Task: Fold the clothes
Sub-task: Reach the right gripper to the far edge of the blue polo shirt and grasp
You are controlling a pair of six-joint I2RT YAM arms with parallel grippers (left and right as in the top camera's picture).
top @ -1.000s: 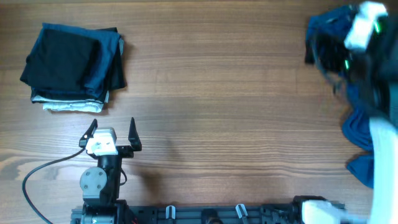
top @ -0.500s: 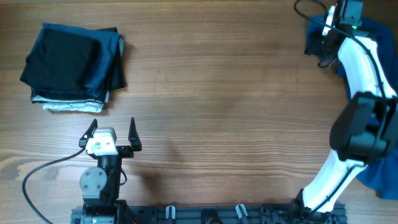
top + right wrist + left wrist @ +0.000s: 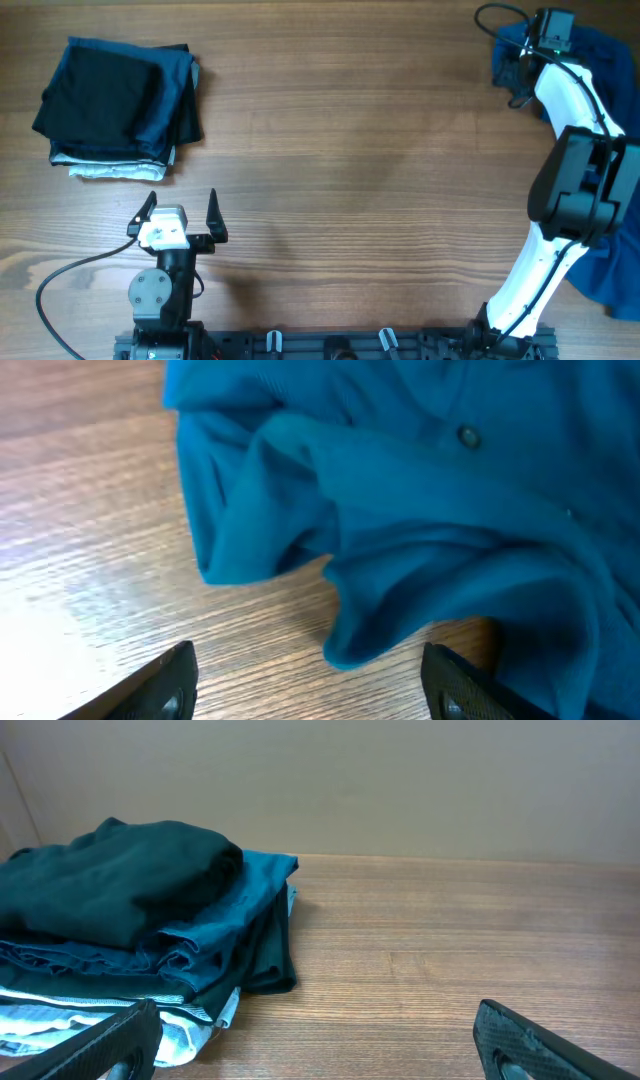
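Blue T-shirt (image 3: 600,45) lies bunched and unfolded at the far right corner of the worktop (image 3: 350,150), partly covered by the white right arm (image 3: 580,95) that reaches out over it. More blue cloth shows at the right edge nearer the arm's base; cannot tell whether it is the same piece. Right wrist view: shirt (image 3: 430,510) in loose rumpled folds, one rounded fold hanging lowest, a small round stud on the fabric above it. Right hand (image 3: 512,72) sits at the shirt's left edge; its fingers (image 3: 170,680) stand well apart with bare wood between them, the low fold just ahead of the tips, nothing pinched. Left hand (image 3: 178,215) rests well apart from all this, near the front left, spread fully wide and empty. Stack of folded garments (image 3: 120,105) in the far left corner, dark pieces over a pale one, ahead and to the left of the left hand (image 3: 315,1055).
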